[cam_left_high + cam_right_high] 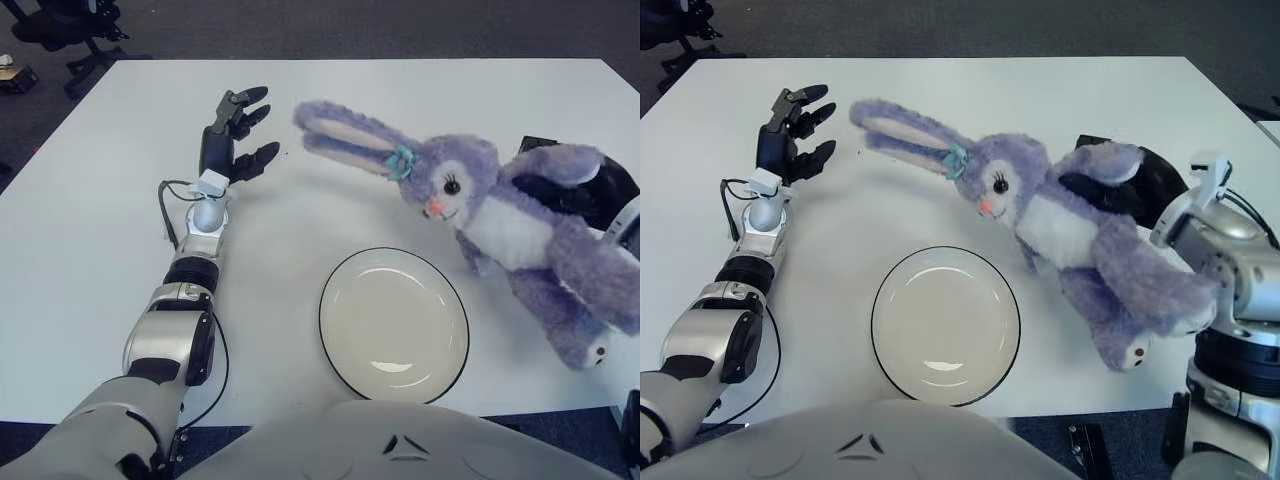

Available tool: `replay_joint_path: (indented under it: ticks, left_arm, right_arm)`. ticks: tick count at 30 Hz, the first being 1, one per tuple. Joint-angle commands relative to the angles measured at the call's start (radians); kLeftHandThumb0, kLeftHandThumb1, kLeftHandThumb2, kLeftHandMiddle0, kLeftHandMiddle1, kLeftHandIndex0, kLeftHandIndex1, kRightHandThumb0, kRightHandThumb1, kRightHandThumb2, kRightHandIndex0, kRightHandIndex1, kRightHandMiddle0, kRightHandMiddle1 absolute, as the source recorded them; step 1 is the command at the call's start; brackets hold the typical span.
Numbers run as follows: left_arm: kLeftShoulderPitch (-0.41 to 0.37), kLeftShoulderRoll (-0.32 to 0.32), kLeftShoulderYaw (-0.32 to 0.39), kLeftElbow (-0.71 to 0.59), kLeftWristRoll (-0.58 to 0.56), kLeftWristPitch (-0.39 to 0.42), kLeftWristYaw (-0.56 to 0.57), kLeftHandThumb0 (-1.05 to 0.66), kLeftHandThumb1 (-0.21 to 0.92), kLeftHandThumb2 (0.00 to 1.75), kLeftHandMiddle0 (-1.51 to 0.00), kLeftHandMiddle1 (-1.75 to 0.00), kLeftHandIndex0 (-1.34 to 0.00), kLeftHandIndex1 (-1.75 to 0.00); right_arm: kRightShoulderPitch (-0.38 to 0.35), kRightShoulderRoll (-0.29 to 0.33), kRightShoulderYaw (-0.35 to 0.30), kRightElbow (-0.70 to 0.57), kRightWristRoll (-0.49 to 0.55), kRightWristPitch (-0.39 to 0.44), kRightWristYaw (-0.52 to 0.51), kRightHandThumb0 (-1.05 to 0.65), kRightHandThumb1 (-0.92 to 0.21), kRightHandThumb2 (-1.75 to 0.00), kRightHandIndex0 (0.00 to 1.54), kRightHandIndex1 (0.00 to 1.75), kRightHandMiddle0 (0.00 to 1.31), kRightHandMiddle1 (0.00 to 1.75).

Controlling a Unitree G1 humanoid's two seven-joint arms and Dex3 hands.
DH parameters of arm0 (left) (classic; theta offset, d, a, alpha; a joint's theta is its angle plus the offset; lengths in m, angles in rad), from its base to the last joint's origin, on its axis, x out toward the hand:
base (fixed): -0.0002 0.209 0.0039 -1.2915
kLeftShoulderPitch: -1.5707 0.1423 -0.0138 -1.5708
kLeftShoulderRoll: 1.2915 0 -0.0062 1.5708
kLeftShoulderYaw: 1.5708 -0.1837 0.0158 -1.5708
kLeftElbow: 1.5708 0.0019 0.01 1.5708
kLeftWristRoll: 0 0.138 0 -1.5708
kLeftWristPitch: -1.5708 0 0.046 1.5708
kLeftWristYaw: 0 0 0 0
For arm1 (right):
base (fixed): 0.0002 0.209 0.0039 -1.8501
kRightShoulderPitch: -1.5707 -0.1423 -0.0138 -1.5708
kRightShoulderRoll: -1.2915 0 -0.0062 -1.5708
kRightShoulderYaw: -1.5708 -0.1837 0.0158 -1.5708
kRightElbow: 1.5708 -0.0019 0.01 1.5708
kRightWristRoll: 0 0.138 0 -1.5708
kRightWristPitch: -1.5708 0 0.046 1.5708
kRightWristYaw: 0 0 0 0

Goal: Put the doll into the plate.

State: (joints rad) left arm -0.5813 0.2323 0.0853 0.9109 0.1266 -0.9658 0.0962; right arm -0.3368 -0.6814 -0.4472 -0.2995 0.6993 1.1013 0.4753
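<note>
The right hand point(1120, 185) grips the purple doll point(1060, 225) in the air, with the plate point(945, 325) down to its left and the left hand point(235, 135) open far away.

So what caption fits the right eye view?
Right hand lifts purple bunny doll above table, beside plate; left hand idle.

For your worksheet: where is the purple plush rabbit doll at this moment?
The purple plush rabbit doll is held by the right hand, right of centre, above the table and just beyond the white plate.
</note>
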Motion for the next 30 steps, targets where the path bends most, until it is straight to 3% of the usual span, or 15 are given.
replay_joint_path:
  ticks: [1, 11, 16, 25, 28, 30]
  left_arm:
    - [0.003, 0.004, 0.000, 0.014, 0.001, 0.015, 0.002, -0.34, 0.92, 0.23, -0.81, -0.04, -0.38, -0.72]
    - [0.003, 0.003, -0.001, 0.014, 0.002, 0.029, 0.003, -0.32, 0.92, 0.25, -0.82, -0.04, -0.39, -0.72]
    - [0.004, 0.002, -0.002, 0.016, 0.004, 0.038, 0.005, -0.32, 0.92, 0.26, -0.82, -0.04, -0.39, -0.72]
    - [0.004, 0.002, -0.004, 0.016, 0.005, 0.042, 0.007, -0.31, 0.92, 0.27, -0.82, -0.04, -0.39, -0.73]
    - [0.010, -0.002, -0.005, 0.010, 0.008, 0.043, 0.010, -0.30, 0.92, 0.27, -0.82, -0.04, -0.39, -0.73]
    - [0.012, -0.003, -0.006, 0.009, 0.008, 0.043, 0.011, -0.30, 0.92, 0.27, -0.82, -0.04, -0.39, -0.73]
  right_arm:
    - [-0.064, -0.015, -0.027, 0.015, 0.053, 0.080, -0.023, 0.14, -0.70, -0.40, 0.94, 1.75, 0.74, 1.75]
    - [-0.134, -0.003, -0.038, 0.025, 0.103, 0.158, -0.049, 0.15, -0.64, -0.51, 0.95, 1.75, 0.75, 1.75]
    - [-0.194, 0.059, -0.052, 0.067, 0.160, 0.132, -0.035, 0.14, -0.65, -0.52, 0.95, 1.75, 0.75, 1.75]
    - [-0.232, 0.062, -0.028, 0.117, 0.155, 0.119, -0.046, 0.12, -0.66, -0.53, 0.95, 1.75, 0.75, 1.75]
    - [-0.294, 0.077, 0.139, 0.259, -0.004, 0.118, -0.138, 0.11, -0.66, -0.51, 0.95, 1.75, 0.76, 1.75]
    - [-0.313, 0.078, 0.184, 0.313, -0.036, 0.119, -0.139, 0.10, -0.67, -0.50, 0.94, 1.75, 0.77, 1.75]
